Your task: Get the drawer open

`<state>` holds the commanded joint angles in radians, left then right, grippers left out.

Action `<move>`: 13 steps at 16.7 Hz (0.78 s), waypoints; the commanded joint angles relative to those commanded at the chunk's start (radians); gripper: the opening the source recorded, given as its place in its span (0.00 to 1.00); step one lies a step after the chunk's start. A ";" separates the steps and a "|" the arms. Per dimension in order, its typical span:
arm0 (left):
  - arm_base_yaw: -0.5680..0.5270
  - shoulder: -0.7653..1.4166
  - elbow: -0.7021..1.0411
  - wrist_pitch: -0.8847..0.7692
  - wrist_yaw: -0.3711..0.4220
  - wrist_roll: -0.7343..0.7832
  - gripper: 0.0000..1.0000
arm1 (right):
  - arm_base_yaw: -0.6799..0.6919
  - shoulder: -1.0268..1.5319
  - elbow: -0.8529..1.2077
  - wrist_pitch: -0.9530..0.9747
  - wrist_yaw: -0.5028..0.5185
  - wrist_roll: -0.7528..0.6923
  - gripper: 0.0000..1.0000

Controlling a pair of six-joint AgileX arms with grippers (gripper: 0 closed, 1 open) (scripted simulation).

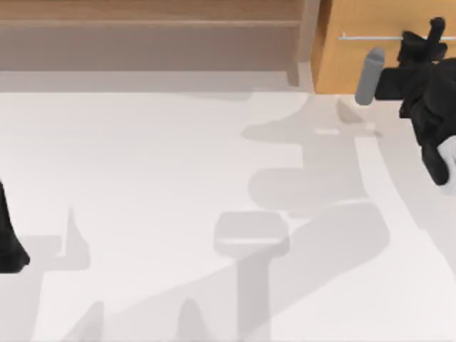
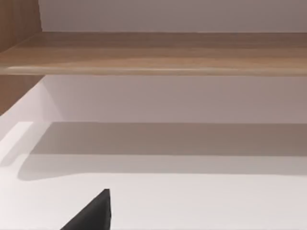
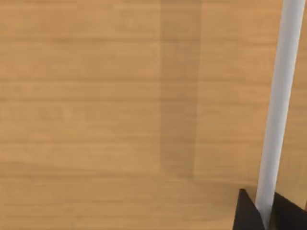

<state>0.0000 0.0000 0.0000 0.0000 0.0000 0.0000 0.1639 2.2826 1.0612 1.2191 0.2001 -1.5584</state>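
Observation:
The drawer [image 1: 342, 68] is the orange-tan wooden front at the back right of the table, and it spans the right wrist view [image 3: 96, 105]. Its thin silver bar handle [image 1: 370, 36] runs horizontally across the front. My right gripper [image 1: 429, 33] is at the handle's right end. In the right wrist view the bar [image 3: 283, 96] passes between two black fingertips [image 3: 247, 213], which press against it on both sides. No white inner box shows. My left gripper [image 1: 11, 246] is parked at the table's left edge.
A wide brownish shelf [image 1: 142, 32] with a grey recess runs along the back left, and the left wrist view shows it too [image 2: 153, 52]. A wooden upright [image 1: 306, 43] separates it from the drawer. The white table [image 1: 157, 178] stretches in front.

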 joint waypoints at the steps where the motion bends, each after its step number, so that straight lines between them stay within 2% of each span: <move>1: 0.000 0.000 0.000 0.000 0.000 0.000 1.00 | 0.000 0.000 0.000 0.000 0.000 0.000 0.00; 9: 0.000 0.000 0.000 0.000 0.000 0.000 1.00 | 0.005 -0.002 -0.004 0.000 0.000 0.004 0.00; 13: 0.000 0.000 0.000 0.000 0.000 0.000 1.00 | 0.018 -0.051 -0.116 0.063 0.016 0.004 0.00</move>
<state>0.0000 0.0000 0.0000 0.0000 0.0000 0.0000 0.1816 2.2312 0.9448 1.2825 0.2159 -1.5548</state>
